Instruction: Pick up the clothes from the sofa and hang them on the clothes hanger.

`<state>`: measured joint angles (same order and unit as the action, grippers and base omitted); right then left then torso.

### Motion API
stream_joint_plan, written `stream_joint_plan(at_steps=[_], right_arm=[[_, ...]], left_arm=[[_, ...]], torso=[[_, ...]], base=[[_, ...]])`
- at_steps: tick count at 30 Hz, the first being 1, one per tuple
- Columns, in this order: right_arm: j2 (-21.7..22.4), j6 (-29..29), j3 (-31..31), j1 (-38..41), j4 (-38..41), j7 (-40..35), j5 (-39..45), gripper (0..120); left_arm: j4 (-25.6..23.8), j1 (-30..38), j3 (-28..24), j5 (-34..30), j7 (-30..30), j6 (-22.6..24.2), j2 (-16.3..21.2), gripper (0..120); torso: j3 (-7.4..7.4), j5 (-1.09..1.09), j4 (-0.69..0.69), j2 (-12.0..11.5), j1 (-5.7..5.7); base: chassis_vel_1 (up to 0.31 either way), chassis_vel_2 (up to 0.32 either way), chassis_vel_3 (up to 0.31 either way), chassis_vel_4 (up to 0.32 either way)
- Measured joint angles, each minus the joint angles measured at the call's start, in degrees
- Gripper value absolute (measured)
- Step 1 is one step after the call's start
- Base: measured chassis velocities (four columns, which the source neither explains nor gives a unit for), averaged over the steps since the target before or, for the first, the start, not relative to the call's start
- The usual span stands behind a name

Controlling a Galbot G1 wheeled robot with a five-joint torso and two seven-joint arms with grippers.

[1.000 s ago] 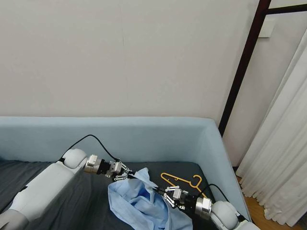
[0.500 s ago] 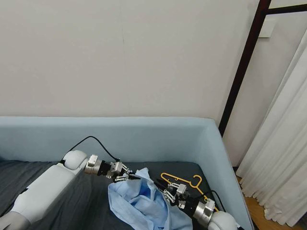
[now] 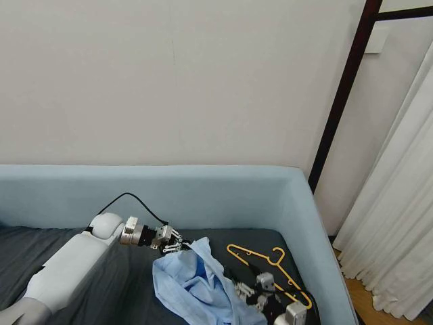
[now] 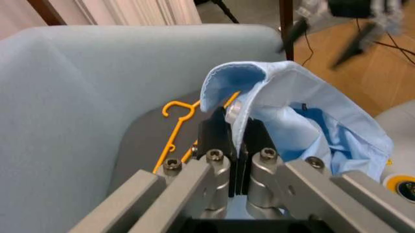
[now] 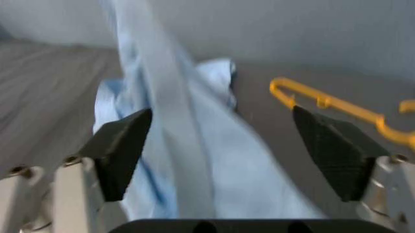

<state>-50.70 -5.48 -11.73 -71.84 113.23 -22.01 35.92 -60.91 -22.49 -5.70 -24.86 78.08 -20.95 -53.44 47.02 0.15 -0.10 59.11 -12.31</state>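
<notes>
A: What is on the left?

B: The left gripper reaches out over the dark grey seat cushion of the pale blue upholstered sofa. In the left wrist view its jaws are clamped on a fold of the crumpled light blue cotton shirt, at the collar edge, holding that part raised.

A: How much of the shirt is visible?

B: Not all. Its lower part runs off the bottom edge of the head view, and the sleeves cannot be told apart in the heap. The rest lies on the cushion.

A: And to the right?

B: The right gripper sits low beside the shirt, its arm cut off by the frame. Its jaws are spread wide, gripping nothing, with shirt fabric in front of them. The thin orange plastic clothes hanger lies flat on the cushion just beyond, partly covered by that gripper.

A: The room?

B: Plain cream wall, a dark wooden post, then a white pleated curtain.
</notes>
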Motion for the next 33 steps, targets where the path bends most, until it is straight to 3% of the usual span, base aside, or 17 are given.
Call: stream_joint_plan(at_steps=[5, 19, 23, 33], right_arm=[[-1.0, -4.9, -1.9, -1.4, 0.9, -3.9, 2.2, 100], [-5.8, -9.3, -5.4, -2.8, -2.7, -8.9, 9.5, 99], [-6.9, -9.6, -5.7, -2.6, -4.2, -9.3, 11.6, 90], [-8.8, -11.8, -4.4, -0.1, -7.8, -9.5, 17.2, 48]], left_arm=[[0.1, 0.7, 0.0, 0.0, 0.1, 0.3, -0.1, 0], [-0.6, 1.0, 0.6, -0.4, 0.2, 0.6, 1.2, 0], [-0.6, 1.0, 0.7, -0.4, 0.2, 0.6, 1.3, 0], [-1.0, 1.0, 1.0, -0.5, 0.1, 0.6, 1.4, 0]], torso=[[0.00, 0.00, 0.02, 0.0, 0.00], [0.00, -0.01, 0.02, 0.0, 0.00], [0.00, -0.01, 0.02, 0.0, 0.00], [0.02, 0.00, 0.02, 0.0, 0.00]], base=[[0.000, 0.000, 0.000, 0.000], [0.000, 0.000, 0.000, 0.000], [0.000, 0.000, 0.000, 0.000], [0.000, 0.000, 0.000, 0.000]])
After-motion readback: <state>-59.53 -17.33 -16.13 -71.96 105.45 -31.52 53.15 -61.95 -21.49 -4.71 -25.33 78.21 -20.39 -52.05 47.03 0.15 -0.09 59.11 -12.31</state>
